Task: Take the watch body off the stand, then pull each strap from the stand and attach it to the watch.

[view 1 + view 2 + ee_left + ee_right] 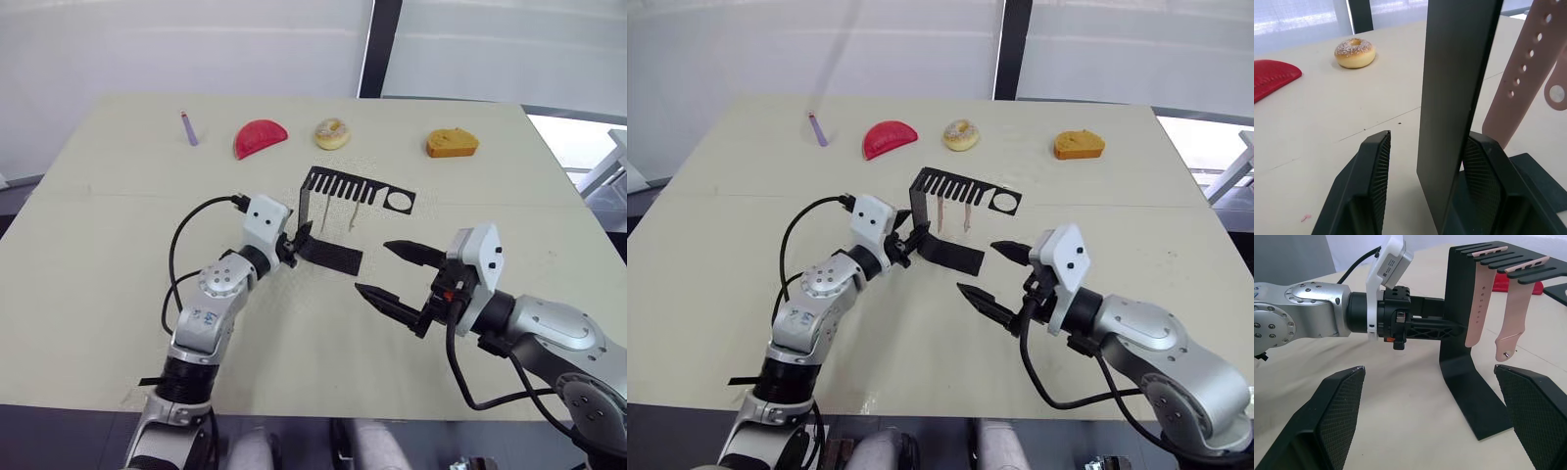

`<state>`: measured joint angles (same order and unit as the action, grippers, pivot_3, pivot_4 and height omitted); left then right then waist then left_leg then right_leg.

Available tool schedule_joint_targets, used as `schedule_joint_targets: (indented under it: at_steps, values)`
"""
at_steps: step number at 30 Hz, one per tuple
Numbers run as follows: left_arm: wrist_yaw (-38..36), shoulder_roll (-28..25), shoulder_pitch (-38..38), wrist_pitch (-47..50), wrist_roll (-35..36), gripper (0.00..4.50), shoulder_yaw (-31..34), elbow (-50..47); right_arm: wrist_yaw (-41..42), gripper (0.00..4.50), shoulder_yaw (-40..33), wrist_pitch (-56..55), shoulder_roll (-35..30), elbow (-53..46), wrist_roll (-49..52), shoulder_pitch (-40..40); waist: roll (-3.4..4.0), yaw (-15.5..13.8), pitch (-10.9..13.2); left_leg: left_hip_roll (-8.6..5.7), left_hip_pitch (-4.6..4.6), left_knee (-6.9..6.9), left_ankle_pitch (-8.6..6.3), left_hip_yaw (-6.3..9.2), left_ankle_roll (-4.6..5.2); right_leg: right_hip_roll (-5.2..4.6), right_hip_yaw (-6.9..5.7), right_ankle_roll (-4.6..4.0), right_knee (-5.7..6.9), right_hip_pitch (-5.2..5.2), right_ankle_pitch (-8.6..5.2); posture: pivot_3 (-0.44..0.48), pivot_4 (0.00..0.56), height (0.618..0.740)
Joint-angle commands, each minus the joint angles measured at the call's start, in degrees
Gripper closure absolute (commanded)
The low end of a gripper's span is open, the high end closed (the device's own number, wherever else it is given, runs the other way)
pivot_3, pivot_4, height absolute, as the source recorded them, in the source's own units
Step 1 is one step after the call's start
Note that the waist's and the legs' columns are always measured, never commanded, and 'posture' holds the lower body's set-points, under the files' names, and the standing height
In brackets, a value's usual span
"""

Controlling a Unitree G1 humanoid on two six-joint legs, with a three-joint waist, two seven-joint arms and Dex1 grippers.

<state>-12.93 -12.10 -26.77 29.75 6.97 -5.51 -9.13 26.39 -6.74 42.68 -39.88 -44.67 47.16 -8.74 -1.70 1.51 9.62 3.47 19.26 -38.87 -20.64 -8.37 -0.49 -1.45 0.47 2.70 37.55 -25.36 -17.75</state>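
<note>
The black stand [308, 208] rests on the table, its comb-slotted top arm [355, 186] ending in an empty round ring [400, 201]. Two pale pink straps [1480, 303] [1513, 308] hang from the slots. My left gripper [301, 236] is open and straddles the stand's upright [1454, 98] low down. One finger [1484, 171] lies against the upright, the other [1369, 181] stands a little apart. My right gripper [372, 266] is wide open just to the right of the stand's base [333, 257], holding nothing. The watch body is out of view.
Along the far side of the table lie a purple stick [189, 128], a red slice [260, 137], a sugared doughnut [332, 133] and an orange bread piece [452, 143]. The table's front edge [294, 409] runs close under both arms.
</note>
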Motion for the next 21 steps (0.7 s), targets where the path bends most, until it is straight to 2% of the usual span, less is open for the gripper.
schedule_joint_targets:
  at_steps: [1, 16, 19, 21]
  values:
    - [-0.3, 0.5, -1.4, -1.2, -0.4, 2.28, 0.4, -0.5, -1.2, 0.0, -0.3, -0.2, 0.5, -1.4, 0.0, -0.6, 0.0, 0.0, 0.0, 0.0, 0.0, 0.0, 0.0, 0.0, 0.0, 0.0, 0.0, 0.0, 0.0, 0.0, 0.0, 0.0, 0.15, 0.737]
    - [0.0, 2.0, -2.2, -1.7, -1.7, 2.28, 0.1, -0.4, -1.5, 0.0, -0.4, 0.0, 1.5, -1.2, -0.7, -0.9, 0.0, 0.0, 0.0, 0.0, 0.0, 0.0, 0.0, 0.0, 0.0, 0.0, 0.0, 0.0, 0.0, 0.0, 0.0, 0.0, 0.15, 0.737]
    - [0.0, 2.3, -2.3, -2.8, -1.9, 3.15, 0.3, -0.5, -1.5, 0.0, -0.6, 0.0, 1.5, -1.3, -0.8, -0.8, 0.0, 0.0, 0.0, 0.0, 0.0, 0.0, 0.0, 0.0, 0.0, 0.0, 0.0, 0.0, 0.0, 0.0, 0.0, 0.0, 0.15, 0.737]
    - [-0.5, 2.3, -2.1, -3.0, -1.8, 4.15, -0.1, -1.0, -1.5, 0.0, -0.7, 0.0, 1.5, -1.3, -0.8, -0.7, 0.0, 0.0, 0.0, 0.0, 0.0, 0.0, 0.0, 0.0, 0.0, 0.0, 0.0, 0.0, 0.0, 0.0, 0.0, 0.0, 0.15, 0.737]
